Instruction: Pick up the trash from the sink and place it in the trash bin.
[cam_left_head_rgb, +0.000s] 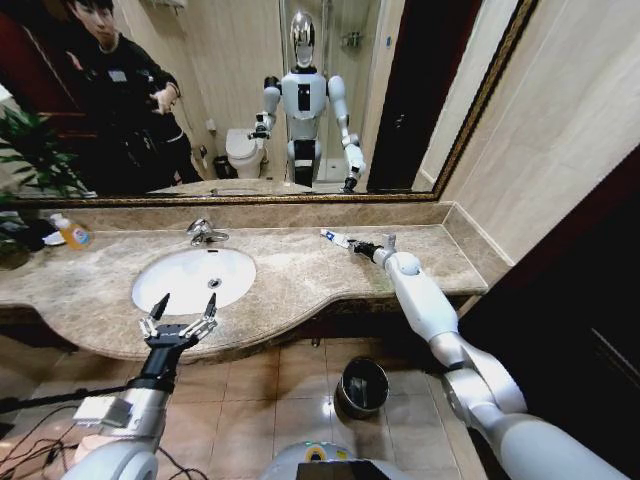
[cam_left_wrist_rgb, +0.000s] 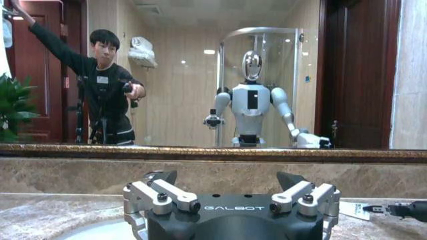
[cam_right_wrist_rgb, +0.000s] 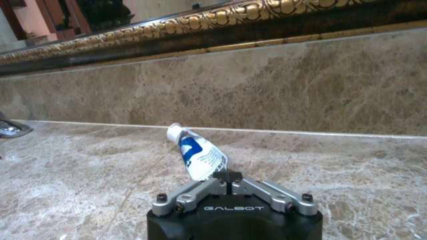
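Right tool (cam_right_wrist_rgb: 230, 181), fingers pressed together on the tail end of a small white tube with blue markings (cam_right_wrist_rgb: 197, 154), holds it tilted with its capped end just over the beige marble surface (cam_left_head_rgb: 300, 265) near the mirror wall, well right of the white oval sink (cam_left_head_rgb: 193, 279); the grip at one end judged to leave the tube free for dropping. Left tool (cam_left_head_rgb: 180, 318), fingers spread, hovers at the sink's near rim. The basin appears empty. Small round dark trash bin with steel rim (cam_left_head_rgb: 362, 386) stands on the tiled floor below; contents indiscernible.
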